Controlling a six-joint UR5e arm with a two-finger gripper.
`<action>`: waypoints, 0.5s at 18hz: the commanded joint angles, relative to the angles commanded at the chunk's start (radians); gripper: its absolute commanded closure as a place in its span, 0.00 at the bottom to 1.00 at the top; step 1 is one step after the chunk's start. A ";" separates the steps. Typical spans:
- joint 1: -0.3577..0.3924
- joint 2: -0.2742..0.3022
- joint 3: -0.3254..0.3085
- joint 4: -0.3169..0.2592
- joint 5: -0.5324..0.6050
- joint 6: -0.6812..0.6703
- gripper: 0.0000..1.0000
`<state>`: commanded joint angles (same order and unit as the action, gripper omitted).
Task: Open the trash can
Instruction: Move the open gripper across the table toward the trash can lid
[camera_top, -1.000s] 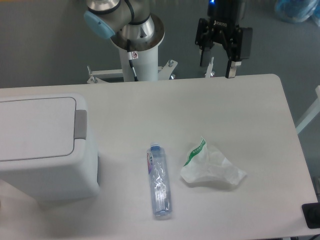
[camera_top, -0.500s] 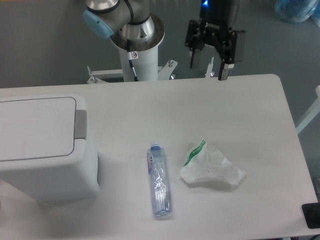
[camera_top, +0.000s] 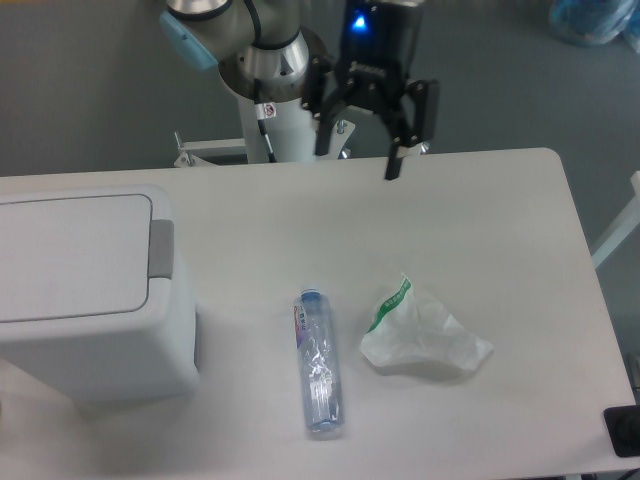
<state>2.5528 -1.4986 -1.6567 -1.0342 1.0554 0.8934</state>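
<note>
Grey floor behind, and in front of it the white surface (camera_top: 480, 230) that carries everything I have to work with. Biggest thing on it is the trash can (camera_top: 85, 290), well off to the pincer's lower left in the camera view, at the surface's left edge, its flat lid down and shut, with the grey push tab (camera_top: 161, 248) on the side of the lid facing the middle of the surface. My pincer (camera_top: 357, 155) hangs over the far edge of the surface, fingers spread apart and holding nothing. Below it and slightly right lies the white plastic bag (camera_top: 422, 335) with green print; below it and slightly left lies the clear bottle (camera_top: 320, 362), blue cap toward the pincer. Neither touches the can, and both are away from the straight line to the tab, so I judge the path free. To do this well I would travel left and toward the camera at height, draw the fingers together so one solid tip meets the tab, line up squarely over its middle, then press straight down, gently, and watch for the lid to lift.
</note>
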 joint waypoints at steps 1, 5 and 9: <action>-0.028 -0.012 0.000 0.035 0.000 -0.061 0.00; -0.100 -0.044 -0.006 0.112 0.002 -0.226 0.00; -0.123 -0.057 -0.006 0.115 0.000 -0.316 0.00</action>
<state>2.4299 -1.5554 -1.6628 -0.9189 1.0554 0.5770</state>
